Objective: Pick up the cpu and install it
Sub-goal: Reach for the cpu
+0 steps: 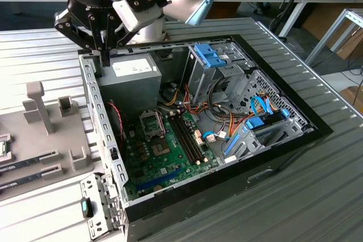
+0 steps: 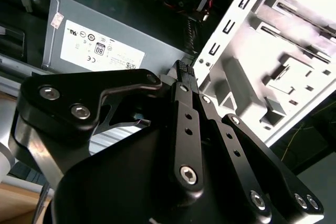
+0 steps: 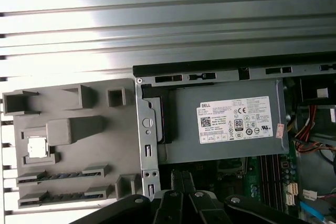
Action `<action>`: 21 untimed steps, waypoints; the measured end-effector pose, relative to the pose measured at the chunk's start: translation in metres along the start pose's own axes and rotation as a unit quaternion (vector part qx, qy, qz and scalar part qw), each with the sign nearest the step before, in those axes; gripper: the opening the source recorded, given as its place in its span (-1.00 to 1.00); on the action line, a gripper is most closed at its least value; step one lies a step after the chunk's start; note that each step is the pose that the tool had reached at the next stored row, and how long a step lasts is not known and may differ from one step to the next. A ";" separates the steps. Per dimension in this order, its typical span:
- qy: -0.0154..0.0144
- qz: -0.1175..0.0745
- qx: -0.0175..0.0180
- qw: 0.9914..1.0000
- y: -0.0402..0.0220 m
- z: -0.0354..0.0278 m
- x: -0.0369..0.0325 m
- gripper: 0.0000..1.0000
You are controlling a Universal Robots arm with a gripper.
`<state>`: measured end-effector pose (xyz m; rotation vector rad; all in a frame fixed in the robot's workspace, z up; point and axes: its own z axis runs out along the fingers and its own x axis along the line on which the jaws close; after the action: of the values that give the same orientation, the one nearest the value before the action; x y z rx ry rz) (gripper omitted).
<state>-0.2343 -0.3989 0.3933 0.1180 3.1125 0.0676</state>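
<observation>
The cpu (image 3: pixel 38 147), a small silver square, lies in a recess of the grey fixture tray (image 3: pixel 79 145) beside the open computer case. In the exterior view the cpu (image 1: pixel 3 148) sits at the far left edge, cut off by the frame. My gripper (image 1: pixel 105 56) hangs over the case's back corner by the power supply (image 1: pixel 133 75), well away from the cpu. In both wrist views its fingers (image 2: pixel 184 69) stand together with nothing between them; the gripper (image 3: pixel 182 179) is shut. The empty socket (image 1: pixel 150 122) lies on the green motherboard (image 1: pixel 164 157).
Two memory sticks (image 3: pixel 63 174) lie in slots of the tray, which also has upright posts (image 1: pixel 37 103). The case's metal rim (image 1: pixel 93 100) stands between tray and motherboard. Cables and blue drive bays (image 1: pixel 212 58) fill the exterior view's right side of the case.
</observation>
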 end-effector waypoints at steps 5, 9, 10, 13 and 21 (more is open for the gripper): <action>0.000 0.000 0.000 1.000 -0.0002 0.0000 0.0030 -0.79; 0.000 0.000 0.000 1.000 -0.0005 -0.0001 0.0066 -0.79; 0.000 0.000 0.000 1.000 -0.0006 -0.0001 0.0074 -0.79; 0.000 0.000 0.000 1.000 -0.0008 -0.0002 0.0102 -0.79; 0.000 0.000 0.000 1.000 -0.0014 -0.0004 0.0186 -0.79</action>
<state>-0.2529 -0.3989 0.3931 0.1179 3.1125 0.0677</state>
